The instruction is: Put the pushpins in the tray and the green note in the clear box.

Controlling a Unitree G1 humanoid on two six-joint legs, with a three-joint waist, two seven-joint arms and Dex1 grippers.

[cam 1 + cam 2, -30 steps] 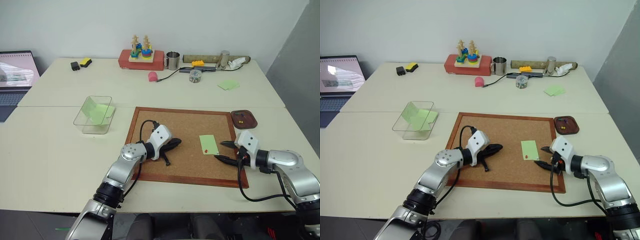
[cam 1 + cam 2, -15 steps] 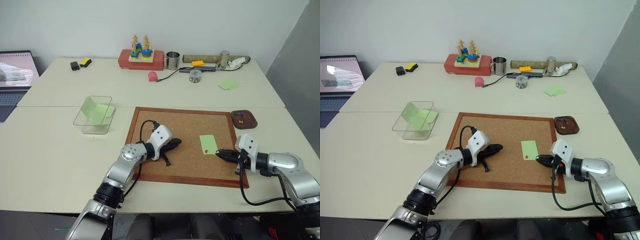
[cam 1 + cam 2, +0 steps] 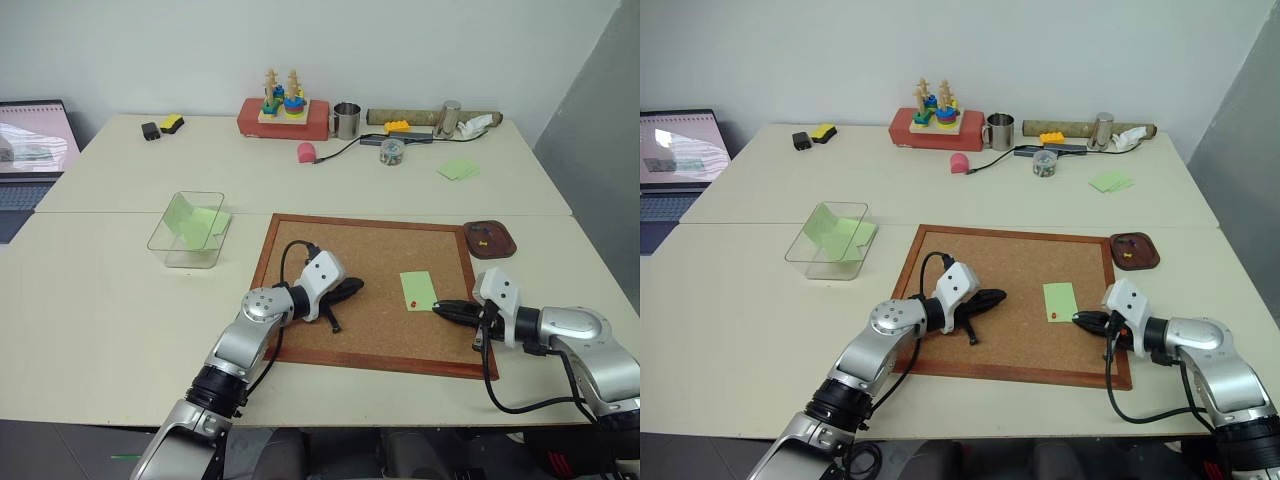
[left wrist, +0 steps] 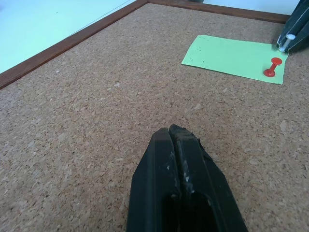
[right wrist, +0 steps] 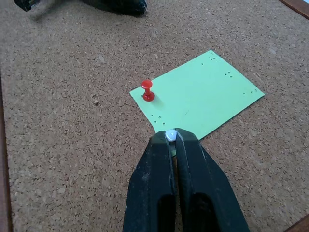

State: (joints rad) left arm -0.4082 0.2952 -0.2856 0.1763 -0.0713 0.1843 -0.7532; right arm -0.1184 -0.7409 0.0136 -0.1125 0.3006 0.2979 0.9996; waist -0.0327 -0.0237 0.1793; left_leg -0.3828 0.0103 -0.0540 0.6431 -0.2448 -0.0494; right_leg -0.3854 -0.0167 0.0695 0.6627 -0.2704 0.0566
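green note [image 5: 200,96] pinned to the cork board [image 3: 370,250] by a red and a white pushpin [image 5: 147,90].
right gripper [image 5: 172,137] fingers closed, pinching the white pushpin at the note's near corner; left gripper [image 4: 172,133] shut, empty.

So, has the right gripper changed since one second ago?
Yes. The right gripper had open jaws beside the green note; now they are shut at the note's near corner, close to the red pushpin.
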